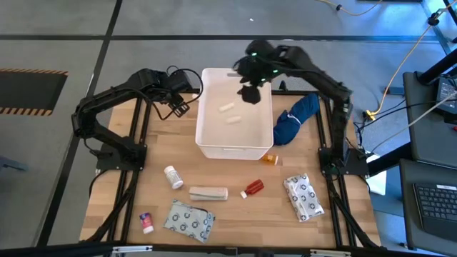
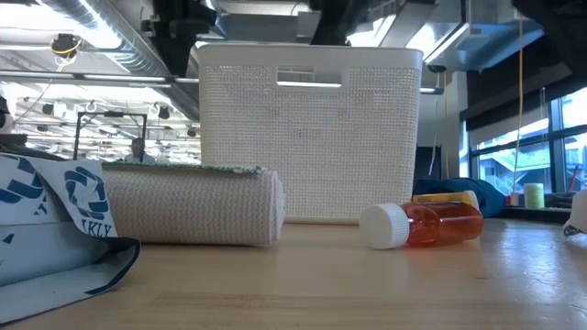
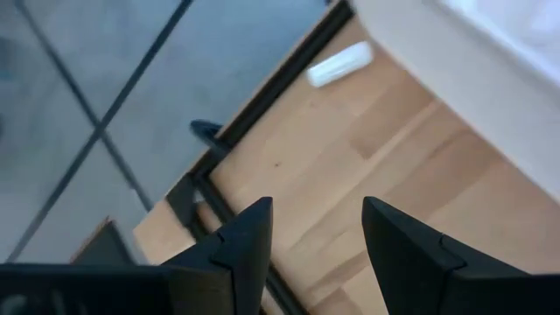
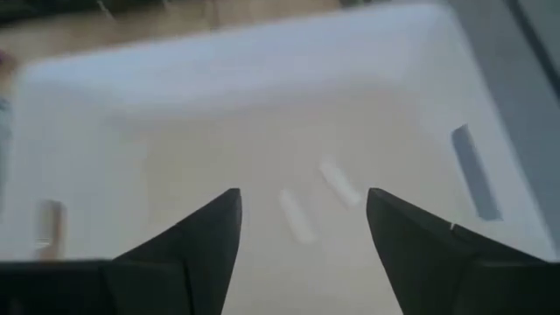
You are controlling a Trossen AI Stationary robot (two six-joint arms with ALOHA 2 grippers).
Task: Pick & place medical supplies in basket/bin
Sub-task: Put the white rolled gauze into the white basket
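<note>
**Right tool over the tub, two tubes inside**

Presently, my right tool (image 1: 250, 91) hangs above the far-right part of the white tub (image 1: 211, 146), fingers spread wide and holding nothing. Two small white tubes (image 4: 317, 194) lie on the tub floor beneath it.

- Left tool (image 1: 178, 106): waiting beside the tub's far-left corner, fingers moderately apart, empty.
- On the surface (image 1: 235, 218) near its front edge: white pill bottle (image 1: 173, 176), beige bandage roll (image 1: 208, 193), red vial (image 1: 253, 188), two dotted packets (image 1: 189, 220), one small tube (image 1: 146, 222).
- Orange vial (image 1: 269, 158): just beside the tub's front-right corner.
- Dark blue cloth (image 1: 294, 118): right of the tub.

Handling, in my judgement: lift straight clear of the tub wall before swinging toward the front items, and take the nearest right-side piece next.

Writing: the near packet (image 2: 55, 215) shows blue letters that I cannot read with certainty; no other label is legible.
</note>
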